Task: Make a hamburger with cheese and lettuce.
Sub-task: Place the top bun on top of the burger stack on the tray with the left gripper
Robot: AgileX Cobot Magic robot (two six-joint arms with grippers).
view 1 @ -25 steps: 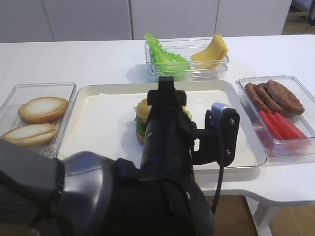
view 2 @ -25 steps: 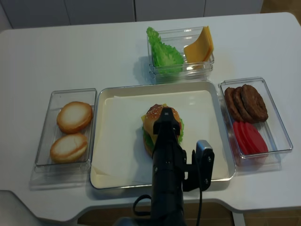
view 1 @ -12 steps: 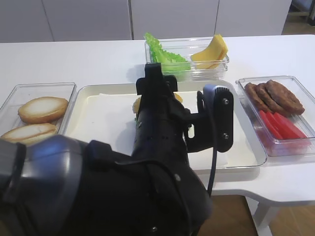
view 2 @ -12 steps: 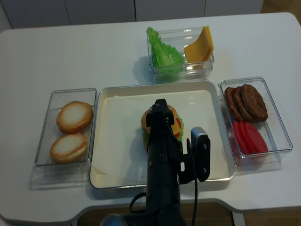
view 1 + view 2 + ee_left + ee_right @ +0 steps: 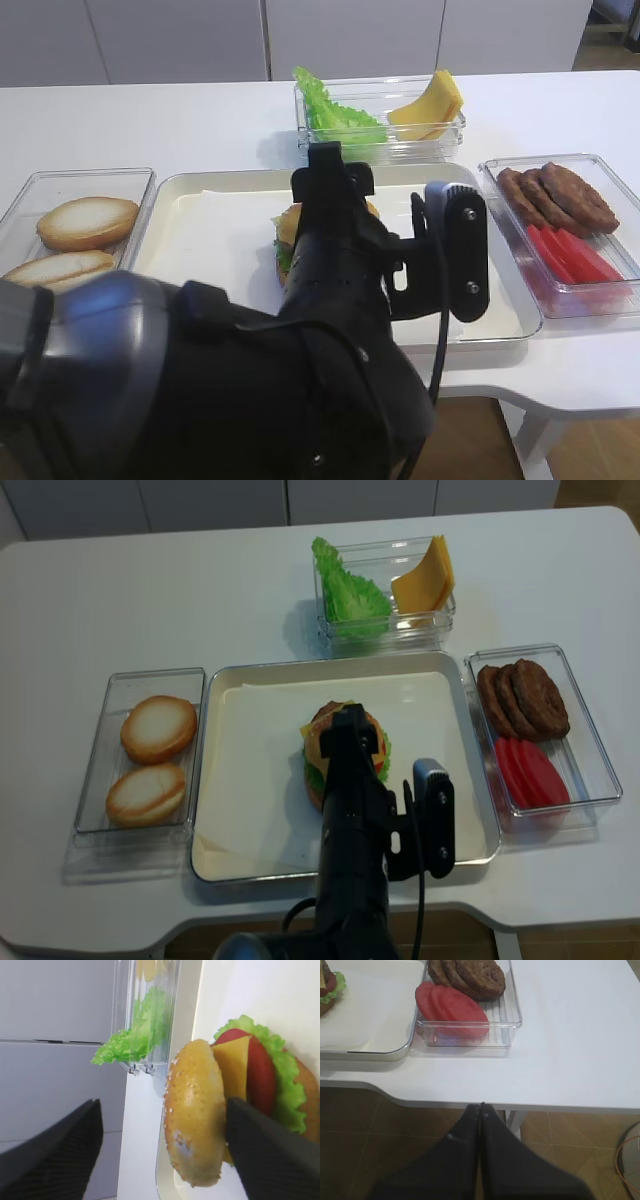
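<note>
The hamburger [image 5: 318, 752] stands in the middle of the metal tray [image 5: 250, 810], largely hidden by my left arm in both high views. In the left wrist view its sesame top bun [image 5: 192, 1110] sits over the yellow cheese [image 5: 234, 1067], red tomato [image 5: 261, 1080] and frilly lettuce [image 5: 286, 1077]. My left gripper [image 5: 162, 1105] is open, with the top bun between its fingers; one finger [image 5: 270, 1155] is next to the cheese and the other stands well clear. It also shows from above [image 5: 347, 723]. My right gripper [image 5: 481, 1106] is shut and empty, off the table's front edge over the floor.
A clear box at the left holds two loose bun halves [image 5: 158, 727]. A box at the back holds a lettuce bunch [image 5: 348, 592] and a stack of cheese slices [image 5: 425, 578]. A box at the right holds patties [image 5: 525, 695] and tomato slices [image 5: 530, 770].
My left arm swung a little forward and left over the hamburger, then came slightly back to the right. The hamburger stays in the same place on the tray.
</note>
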